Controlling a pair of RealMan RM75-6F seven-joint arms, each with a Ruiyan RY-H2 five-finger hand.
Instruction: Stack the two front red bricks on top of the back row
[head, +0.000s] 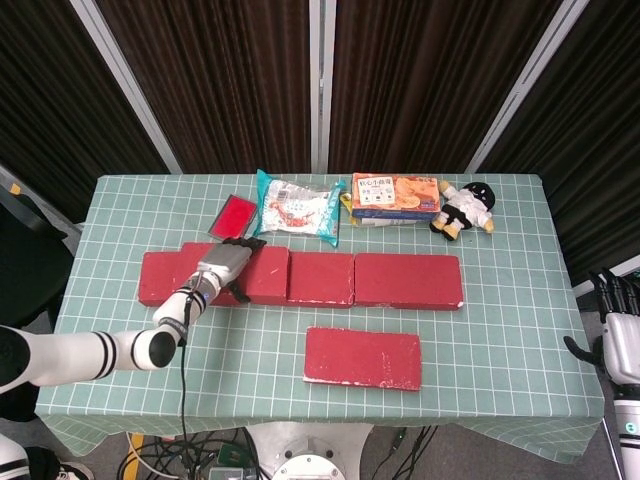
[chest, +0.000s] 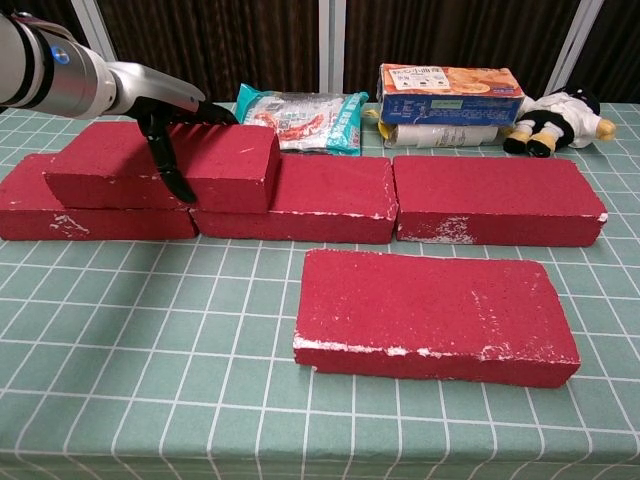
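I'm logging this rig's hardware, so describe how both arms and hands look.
The left arm is white with black bands near the wrist, and a thin black cable hangs from it. In the chest view the same forearm is glossy silver with a small blue mark. The left hand has a silver-grey back and black fingers. The right hand at the frame edge is silver-grey with dark fingers.

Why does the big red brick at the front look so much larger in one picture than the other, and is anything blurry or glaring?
In the chest view the camera sits low and close, so the front brick looms large; in the head view it looks small from above. Both views are sharp and evenly lit, with soft shadows under the left hand and slight sheen on the snack bag.
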